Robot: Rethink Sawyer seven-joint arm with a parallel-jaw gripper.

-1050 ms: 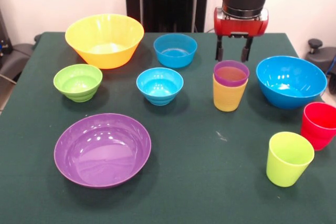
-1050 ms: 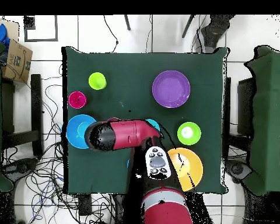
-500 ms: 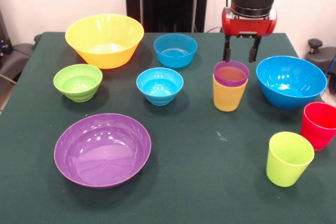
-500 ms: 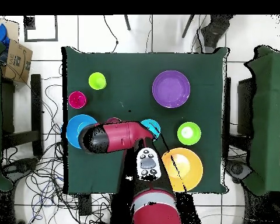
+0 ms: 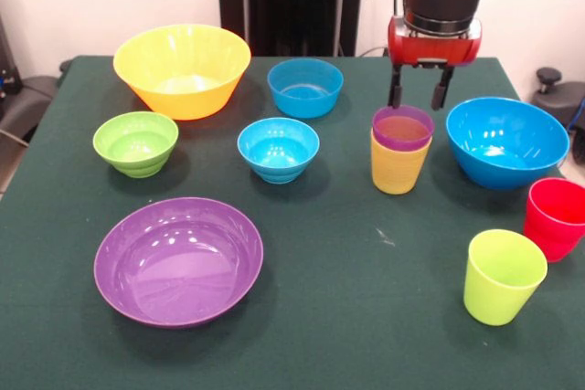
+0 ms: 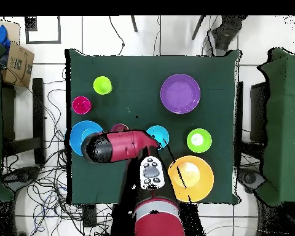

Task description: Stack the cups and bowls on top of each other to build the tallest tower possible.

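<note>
The cups and bowls are spread over the dark green table [image 5: 320,317], and I see just one nesting so far: the small tapered purple plastic cup [image 5: 403,128] sits inside the yellow plastic cup [image 5: 398,166], right of the table's middle in my front view. My gripper [image 5: 419,97] hangs just above and behind that pair, its two dark fingers [image 5: 396,95] spread apart and pinching nothing. The large glossy blue bowl [image 5: 506,141] stands just beside the pair, toward the right edge. The red cup [image 5: 554,217] is at the right edge, and the lime green cup [image 5: 502,276] stands upright alone near the front right corner. Two small blue bowls sit mid-table, one [image 5: 278,149] nearer the centre, the other [image 5: 305,87] toward the far edge. The large yellow-orange bowl [image 5: 182,69] is by the far left corner, the small green bowl [image 5: 135,142] near the left edge, and the wide shallow purple bowl [image 5: 178,259] toward the front left. From overhead the red arm [image 6: 122,146] covers most of the nested pair.
</note>
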